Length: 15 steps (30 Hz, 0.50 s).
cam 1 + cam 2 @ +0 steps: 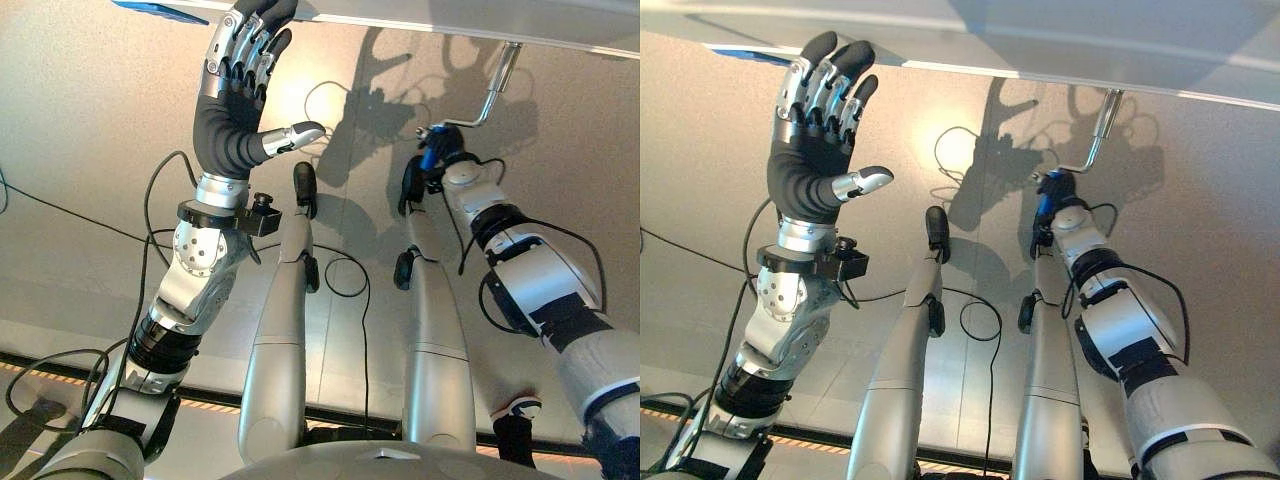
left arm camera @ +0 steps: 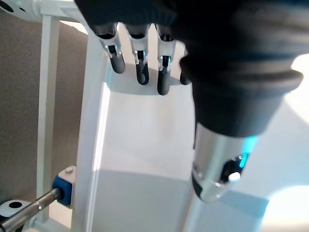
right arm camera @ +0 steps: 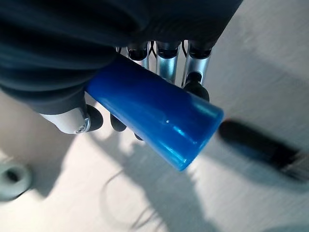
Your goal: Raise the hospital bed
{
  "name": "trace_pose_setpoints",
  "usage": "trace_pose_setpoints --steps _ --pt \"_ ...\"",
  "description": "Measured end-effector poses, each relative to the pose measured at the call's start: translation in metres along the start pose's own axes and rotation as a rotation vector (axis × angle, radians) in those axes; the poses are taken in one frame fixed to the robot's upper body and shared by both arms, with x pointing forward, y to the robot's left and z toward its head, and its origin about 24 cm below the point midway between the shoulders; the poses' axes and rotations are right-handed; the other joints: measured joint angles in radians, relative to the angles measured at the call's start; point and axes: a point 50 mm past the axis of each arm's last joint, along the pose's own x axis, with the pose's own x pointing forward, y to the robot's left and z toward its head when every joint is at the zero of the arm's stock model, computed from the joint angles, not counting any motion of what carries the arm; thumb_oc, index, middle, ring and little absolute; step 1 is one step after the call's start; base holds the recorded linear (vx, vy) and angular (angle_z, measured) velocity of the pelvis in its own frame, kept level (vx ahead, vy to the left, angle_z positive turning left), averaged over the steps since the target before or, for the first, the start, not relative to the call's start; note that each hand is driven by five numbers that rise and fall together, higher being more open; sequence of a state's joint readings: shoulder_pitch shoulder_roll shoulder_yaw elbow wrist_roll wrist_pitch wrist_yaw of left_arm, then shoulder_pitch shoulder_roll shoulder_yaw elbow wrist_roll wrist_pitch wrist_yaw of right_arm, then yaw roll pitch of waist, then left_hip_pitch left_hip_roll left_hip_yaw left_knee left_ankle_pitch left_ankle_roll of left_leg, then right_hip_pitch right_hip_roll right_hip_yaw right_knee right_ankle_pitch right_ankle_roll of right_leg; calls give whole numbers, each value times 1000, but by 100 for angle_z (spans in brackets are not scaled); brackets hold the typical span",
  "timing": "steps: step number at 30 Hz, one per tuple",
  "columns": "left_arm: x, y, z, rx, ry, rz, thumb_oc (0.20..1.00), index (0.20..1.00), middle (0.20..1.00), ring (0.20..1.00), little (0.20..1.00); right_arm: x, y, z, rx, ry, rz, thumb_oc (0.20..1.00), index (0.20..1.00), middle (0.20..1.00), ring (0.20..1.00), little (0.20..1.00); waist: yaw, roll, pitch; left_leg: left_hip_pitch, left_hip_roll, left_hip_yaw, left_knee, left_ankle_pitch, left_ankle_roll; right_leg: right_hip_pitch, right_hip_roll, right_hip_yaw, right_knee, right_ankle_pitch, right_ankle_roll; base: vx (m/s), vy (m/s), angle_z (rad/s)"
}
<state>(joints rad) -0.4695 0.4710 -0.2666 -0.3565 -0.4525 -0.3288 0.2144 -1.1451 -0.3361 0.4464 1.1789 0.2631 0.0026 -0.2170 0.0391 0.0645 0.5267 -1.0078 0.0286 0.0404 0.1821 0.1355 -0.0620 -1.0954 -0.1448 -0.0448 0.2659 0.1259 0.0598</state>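
The white hospital bed frame (image 1: 1040,40) runs along the far edge of the eye views. A bent metal crank rod (image 1: 497,85) hangs down from it and ends in a blue handle (image 3: 159,116). My right hand (image 1: 437,165) is shut on that blue handle, with fingers and thumb curled round it. My left hand (image 1: 810,150) is raised and open, its fingers straight and its dark tips reaching the bed's edge. In the left wrist view the fingers (image 2: 140,63) point at a white bed panel (image 2: 145,145).
A blue fitting (image 2: 63,186) with a metal rod sits at the foot of the white frame. A blue patch (image 1: 160,10) shows under the bed's edge. Beige floor lies below, with an orange-black strip (image 1: 30,365) and a person's shoe (image 1: 515,408).
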Motion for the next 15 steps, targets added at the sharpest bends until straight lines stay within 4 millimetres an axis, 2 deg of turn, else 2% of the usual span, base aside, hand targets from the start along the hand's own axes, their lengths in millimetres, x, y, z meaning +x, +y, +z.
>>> trace_pose_setpoints --steps 6,10,15 --pt "-3 4 0 8 4 27 1000 1000 1000 1000 1000 -7 16 9 47 -88 66 200 200 200 200 200 -1 0 0 1 12 -1 1 0 -8 0 12 -2 1 0 -10 3 9 -2" --pt "-5 5 -1 10 7 30 1000 1000 1000 1000 1000 -15 26 16 140 -166 133 200 200 200 200 200 -1 3 1 3 20 -1 1 2 -15 -1 20 -2 1 -1 -13 0 0 0" --pt "-9 7 -1 17 16 28 1000 1000 1000 1000 1000 -42 36 26 319 -310 283 200 200 200 200 200 -4 5 2 7 23 4 0 2 -16 -2 22 4 5 1 -18 0 0 0"
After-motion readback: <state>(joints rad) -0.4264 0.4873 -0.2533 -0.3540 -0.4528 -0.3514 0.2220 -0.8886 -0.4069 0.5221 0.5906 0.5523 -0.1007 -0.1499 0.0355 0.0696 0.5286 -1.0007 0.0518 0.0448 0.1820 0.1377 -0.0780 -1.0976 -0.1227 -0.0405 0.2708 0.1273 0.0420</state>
